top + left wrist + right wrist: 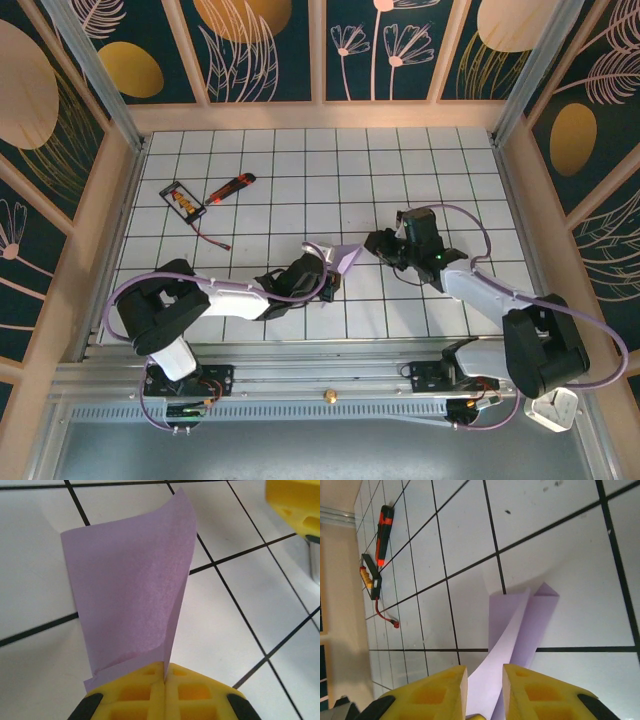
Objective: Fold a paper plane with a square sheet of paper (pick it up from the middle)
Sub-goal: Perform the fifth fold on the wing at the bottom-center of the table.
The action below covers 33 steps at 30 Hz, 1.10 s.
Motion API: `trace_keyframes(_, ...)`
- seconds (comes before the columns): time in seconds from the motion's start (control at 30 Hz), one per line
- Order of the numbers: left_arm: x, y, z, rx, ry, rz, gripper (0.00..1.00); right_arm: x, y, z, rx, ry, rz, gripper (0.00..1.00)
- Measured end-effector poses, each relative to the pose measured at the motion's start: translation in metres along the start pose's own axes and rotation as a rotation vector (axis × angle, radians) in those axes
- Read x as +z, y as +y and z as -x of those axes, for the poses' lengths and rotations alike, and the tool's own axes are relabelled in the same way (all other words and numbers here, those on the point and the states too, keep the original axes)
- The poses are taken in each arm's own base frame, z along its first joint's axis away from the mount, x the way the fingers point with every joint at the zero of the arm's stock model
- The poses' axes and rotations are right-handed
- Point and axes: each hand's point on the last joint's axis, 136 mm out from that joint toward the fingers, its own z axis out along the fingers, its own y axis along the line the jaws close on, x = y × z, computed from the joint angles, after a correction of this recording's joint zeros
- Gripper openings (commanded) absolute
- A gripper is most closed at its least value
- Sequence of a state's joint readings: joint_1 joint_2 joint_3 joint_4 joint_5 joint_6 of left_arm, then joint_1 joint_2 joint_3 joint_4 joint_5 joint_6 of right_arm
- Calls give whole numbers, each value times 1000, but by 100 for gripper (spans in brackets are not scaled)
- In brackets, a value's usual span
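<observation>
Left gripper point(164, 674) pinched tight on lavender paper point(135, 585), held up near table centre. Right gripper point(485, 672) narrowly parted, paper edge in gap, not clamped. Right wrist view adds red-orange knife point(384, 535) and black-framed card point(371, 575), close together. Paper folded double, sharp crease, top corner curling.

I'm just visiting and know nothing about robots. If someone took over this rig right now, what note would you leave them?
Left gripper: shut on the square sheet of paper.
Right gripper: open, jaws either side of the sheet's free end.
Sheet: between the two grippers, near the middle of the table.
Done: sheet picked up and bent double.
Left: all the sharp creases; no plane shape yet.
</observation>
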<state>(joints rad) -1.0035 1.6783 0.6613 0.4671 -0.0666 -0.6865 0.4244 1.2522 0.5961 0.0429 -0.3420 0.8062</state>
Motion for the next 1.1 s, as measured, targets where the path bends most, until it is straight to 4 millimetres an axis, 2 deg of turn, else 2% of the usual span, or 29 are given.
trace_keyframes(0.27, 4, -6, -6, -111, 12, -49, 0, -4, -3, -2, -64, 4, -16, 27)
trace_keyframes(0.5, 5, 2, -22, -203, 29, -76, 0, -3, -3, -6, -94, 17, -4, 28)
trace_keyframes(0.8, -1, 2, -18, -324, -12, -137, 0, -1, -3, -14, -129, 37, 30, 37)
trace_keyframes(1.1, -4, 4, -18, -435, -27, -182, 0, 4, 7, -22, -179, 53, 65, 38)
